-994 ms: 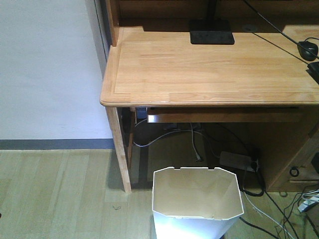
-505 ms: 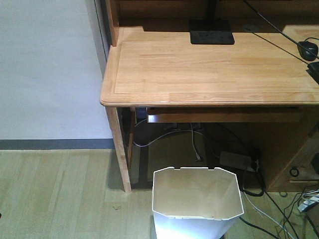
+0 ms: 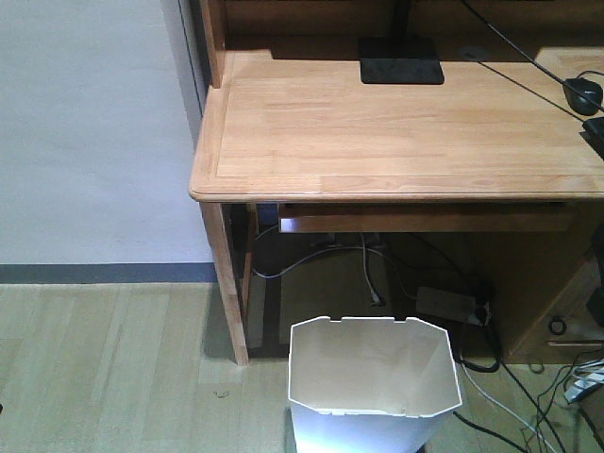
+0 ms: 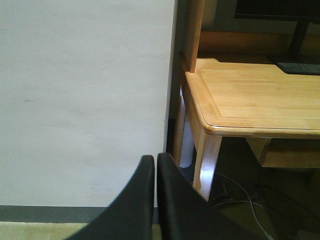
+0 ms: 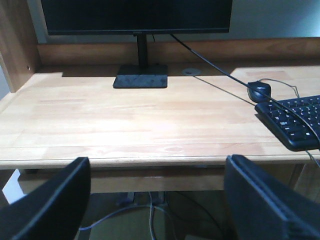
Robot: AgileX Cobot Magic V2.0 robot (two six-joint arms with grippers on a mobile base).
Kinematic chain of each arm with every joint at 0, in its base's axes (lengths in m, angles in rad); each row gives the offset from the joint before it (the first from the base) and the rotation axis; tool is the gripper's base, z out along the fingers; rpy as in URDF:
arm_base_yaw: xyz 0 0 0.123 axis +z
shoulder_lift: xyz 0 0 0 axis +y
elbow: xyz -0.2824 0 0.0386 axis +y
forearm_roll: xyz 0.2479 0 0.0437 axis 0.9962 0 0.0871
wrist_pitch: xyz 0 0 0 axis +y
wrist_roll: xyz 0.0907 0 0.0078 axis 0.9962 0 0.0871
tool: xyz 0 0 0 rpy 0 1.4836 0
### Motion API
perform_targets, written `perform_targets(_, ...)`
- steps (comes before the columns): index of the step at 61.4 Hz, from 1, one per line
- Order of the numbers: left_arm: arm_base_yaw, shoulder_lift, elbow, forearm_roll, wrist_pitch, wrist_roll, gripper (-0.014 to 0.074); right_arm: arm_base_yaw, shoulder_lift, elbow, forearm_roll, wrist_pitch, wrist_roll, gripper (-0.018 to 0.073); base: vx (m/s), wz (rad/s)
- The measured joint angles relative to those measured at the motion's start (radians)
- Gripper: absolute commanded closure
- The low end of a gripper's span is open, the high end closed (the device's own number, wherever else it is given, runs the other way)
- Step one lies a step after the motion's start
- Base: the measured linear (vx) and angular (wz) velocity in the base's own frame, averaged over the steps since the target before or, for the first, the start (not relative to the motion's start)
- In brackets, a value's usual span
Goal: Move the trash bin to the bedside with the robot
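Pale wood floor [image 3: 113, 368] meets a grey wall [image 3: 85, 132]; the bin [image 3: 373, 373] stands at 6 o'clock in the front view, just before the desk [image 3: 396, 132]. Left gripper [image 4: 155, 159] has its fingers pressed together; right gripper [image 5: 157, 165] is spread wide, with the monitor [image 5: 135, 15] at 12 o'clock

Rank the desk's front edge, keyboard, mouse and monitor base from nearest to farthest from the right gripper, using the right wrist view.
1. The desk's front edge, directly beyond the fingers.
2. The keyboard, to the right.
3. The mouse, right, behind the keyboard, and the monitor base, centre-left at the back: too close to call.
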Motion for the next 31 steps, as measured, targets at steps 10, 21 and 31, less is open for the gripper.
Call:
perform_targets(10,0.0,0.0,0.0,0.0,0.0,0.0,0.0602,0.0,0.085,-0.073,0.007,0.074,0.0,0.0013,0.0,0.0)
perform_targets(21,0.0,0.0,0.0,0.0,0.0,0.0,0.0602,0.0,0.239,-0.163,0.007,0.164,-0.001,0.0013,0.0,0.0)
perform_targets(31,0.0,0.0,0.0,0.0,0.0,0.0,0.0602,0.0,0.385,-0.231,0.009,0.233,-0.001,0.0013,0.0,0.0)
